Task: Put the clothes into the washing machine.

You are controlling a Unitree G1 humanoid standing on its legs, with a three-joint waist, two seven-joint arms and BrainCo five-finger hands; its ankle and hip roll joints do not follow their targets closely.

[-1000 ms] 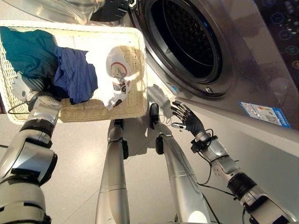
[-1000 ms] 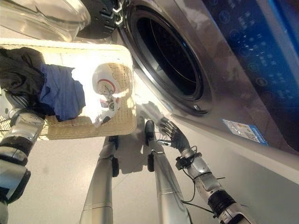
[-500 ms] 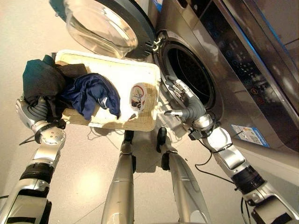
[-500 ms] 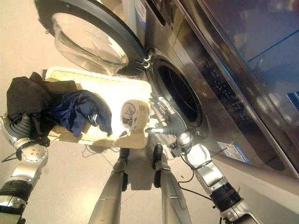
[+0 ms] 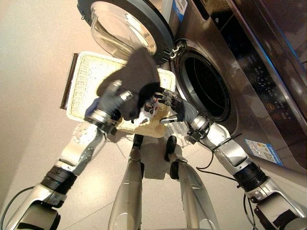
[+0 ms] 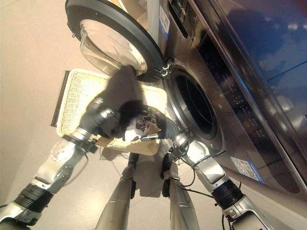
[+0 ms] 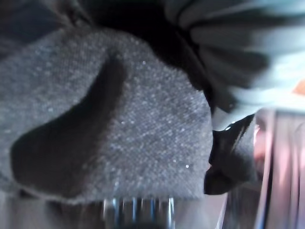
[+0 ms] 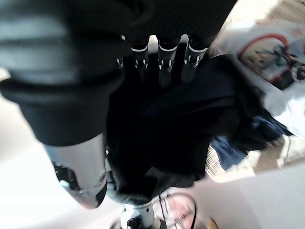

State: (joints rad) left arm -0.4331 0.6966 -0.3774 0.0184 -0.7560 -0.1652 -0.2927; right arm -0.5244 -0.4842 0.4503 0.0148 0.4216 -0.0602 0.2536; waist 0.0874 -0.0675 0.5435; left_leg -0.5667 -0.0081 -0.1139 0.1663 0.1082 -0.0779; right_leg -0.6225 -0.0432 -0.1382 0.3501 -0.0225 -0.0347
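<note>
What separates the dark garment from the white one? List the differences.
The dark garment is plain dark grey; the white garment carries a printed picture. The dark garment hangs raised above the basket, draped over the left hand; the white garment lies in the basket. Both are outside the washing machine.

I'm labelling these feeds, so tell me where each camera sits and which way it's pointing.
Left eye, right eye: on the head, looking down at the basket, washing machine, left hand, right hand.
Left wrist: on the left arm, against the dark garment.
Right wrist: on the right arm, along its fingers toward that garment.
All share the garment.
</note>
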